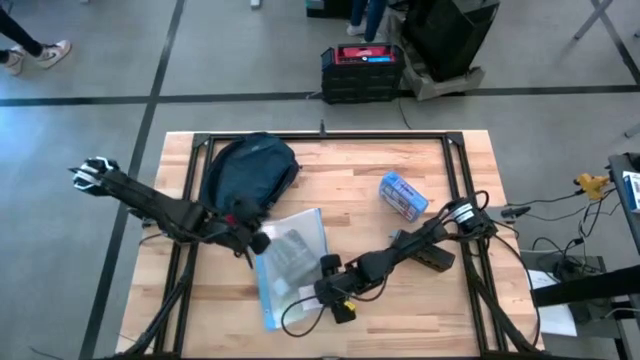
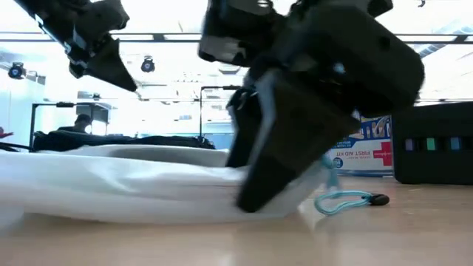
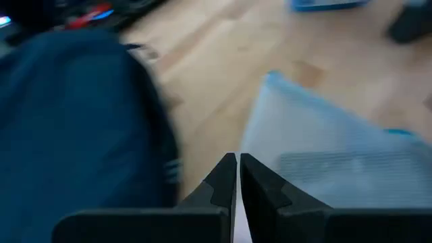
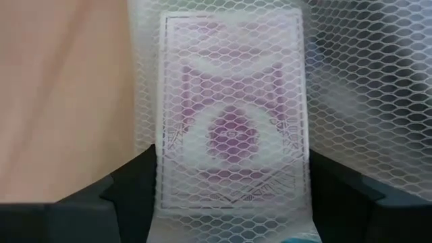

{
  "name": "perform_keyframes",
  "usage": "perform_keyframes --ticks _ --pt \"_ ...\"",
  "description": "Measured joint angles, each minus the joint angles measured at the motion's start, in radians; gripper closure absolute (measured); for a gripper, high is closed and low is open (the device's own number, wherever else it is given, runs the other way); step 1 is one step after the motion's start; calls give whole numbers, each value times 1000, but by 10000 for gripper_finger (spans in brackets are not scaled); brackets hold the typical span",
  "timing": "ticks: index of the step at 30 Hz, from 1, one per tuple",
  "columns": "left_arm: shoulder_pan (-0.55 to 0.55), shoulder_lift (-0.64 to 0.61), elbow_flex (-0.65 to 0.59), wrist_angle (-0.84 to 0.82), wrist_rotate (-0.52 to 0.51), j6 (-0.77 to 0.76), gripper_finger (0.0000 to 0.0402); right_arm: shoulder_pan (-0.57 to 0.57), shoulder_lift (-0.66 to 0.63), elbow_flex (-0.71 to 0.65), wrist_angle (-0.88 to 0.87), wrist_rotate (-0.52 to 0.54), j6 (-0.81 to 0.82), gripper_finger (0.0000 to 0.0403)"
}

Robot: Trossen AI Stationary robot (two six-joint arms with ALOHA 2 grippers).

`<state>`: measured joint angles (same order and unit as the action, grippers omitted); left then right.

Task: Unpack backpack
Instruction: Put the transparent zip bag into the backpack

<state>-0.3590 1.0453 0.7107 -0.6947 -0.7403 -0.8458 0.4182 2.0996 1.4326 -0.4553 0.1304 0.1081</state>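
The dark navy backpack [image 1: 250,168] lies at the table's far left, also seen in the left wrist view [image 3: 74,121]. Beside it, toward the near edge, a clear mesh zip bag [image 1: 285,255] lies flat with a purple patterned card pack [image 4: 233,128] inside. My left gripper [image 1: 258,240] hangs shut above the table between backpack and bag, its fingers [image 3: 237,169] touching nothing. My right gripper [image 1: 322,285] points steeply down at the bag's near right part and straddles the card pack [image 4: 233,158]. My right gripper has one finger [image 4: 131,185] against each long side [image 4: 165,169] of the card pack, with the bag's mesh between fingers and pack. The fingers come from above, slanting down, and lie along the pack's sides. Bag and pack rest flat on the table.
A blue-and-white first aid box [image 1: 403,196] lies at the far right of centre. A black box [image 2: 436,144] stands near the right arm, and a pale blue cord [image 2: 344,201] lies on the wood. Black frame rails [image 1: 320,137] run along the table's edges. On the floor beyond stands a red-topped crate [image 1: 362,68].
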Motion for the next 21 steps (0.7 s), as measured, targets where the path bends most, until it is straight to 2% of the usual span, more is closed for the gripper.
perform_keyframes --ticks 5,8,11,15,21 --pt "7 2 -25 -28 97 113 387 27 -124 -23 -222 80 12 120" --pt "7 9 -11 -79 179 207 363 29 -200 -62 -282 121 76 120" --pt "7 33 41 -164 230 233 332 28 -265 -123 -300 151 153 120" --pt "10 108 91 -325 229 230 282 26 -305 -196 -290 204 222 120" --pt "49 249 82 -392 208 234 208 21 -308 -243 -209 221 226 120"
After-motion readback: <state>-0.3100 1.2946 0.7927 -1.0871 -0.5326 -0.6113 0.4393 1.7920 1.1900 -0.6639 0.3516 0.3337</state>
